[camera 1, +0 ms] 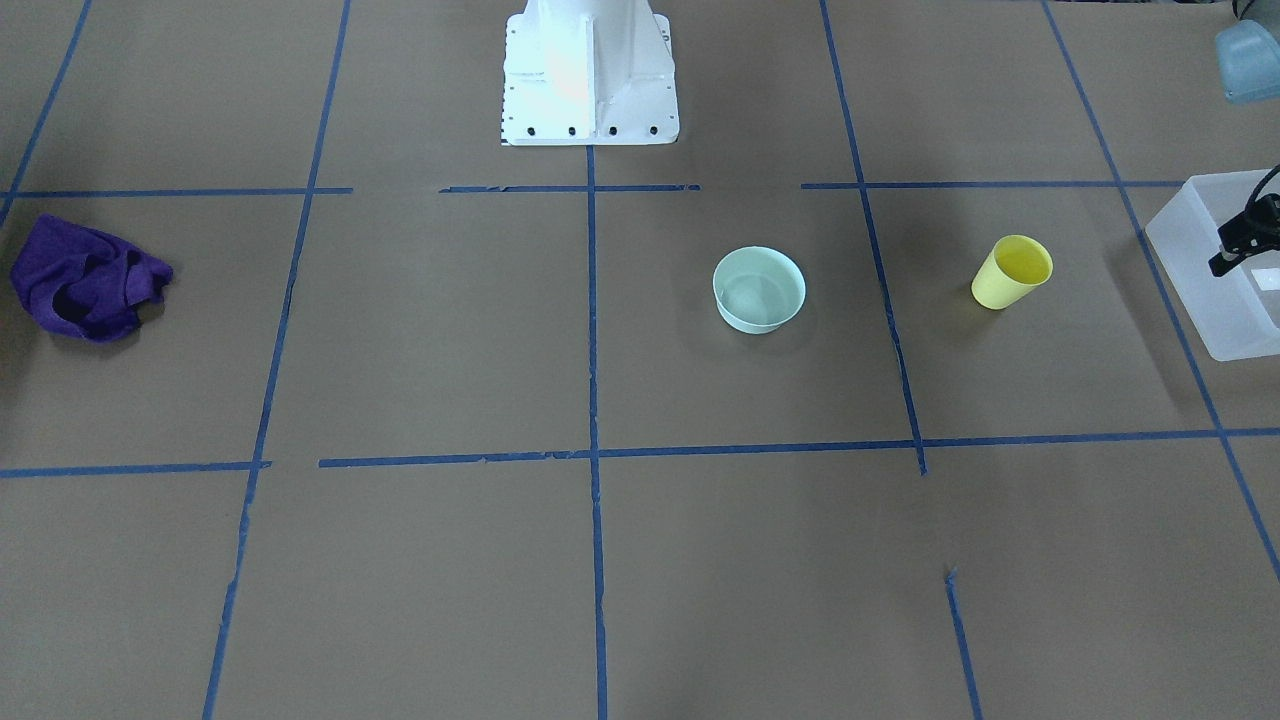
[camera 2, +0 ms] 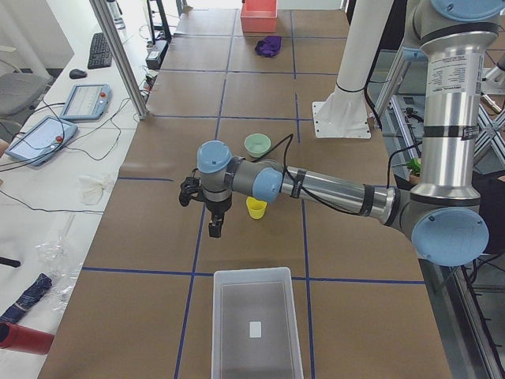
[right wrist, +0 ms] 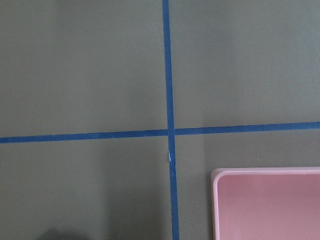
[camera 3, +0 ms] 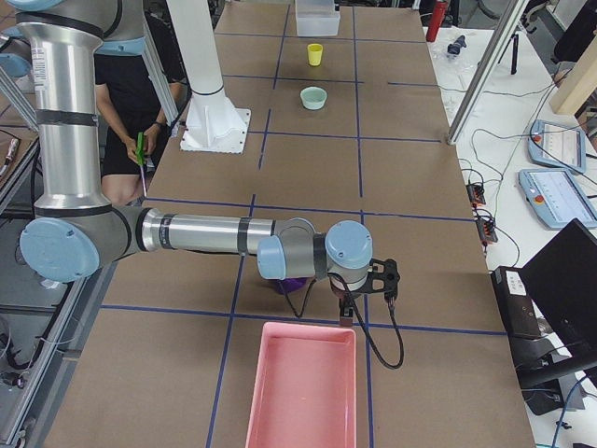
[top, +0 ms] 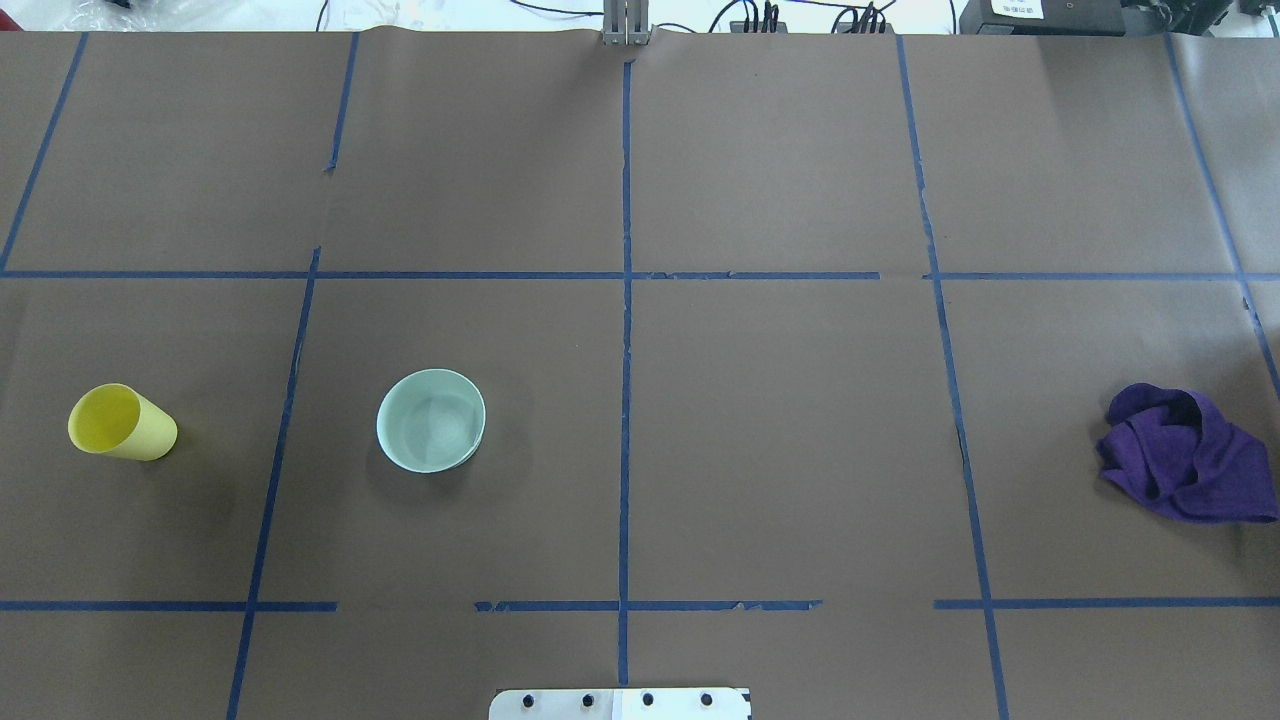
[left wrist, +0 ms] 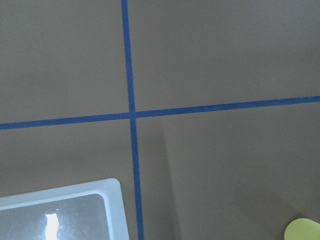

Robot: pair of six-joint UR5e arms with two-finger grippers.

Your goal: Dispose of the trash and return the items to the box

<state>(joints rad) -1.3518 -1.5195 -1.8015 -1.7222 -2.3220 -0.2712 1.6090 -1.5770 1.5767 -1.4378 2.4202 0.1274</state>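
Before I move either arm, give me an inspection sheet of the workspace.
Surface: brown paper table, blue tape grid.
Job's things: yellow cup and mint bowl upright, apart, outside the white box.
Clutter: purple cloth, crumpled; pink bin.
Grippers: left gripper near the white box; right gripper by the pink bin; jaws open on both.
Cables: cable loops from the right gripper.
Surroundings: person beside the robot base; pendants on the side bench.
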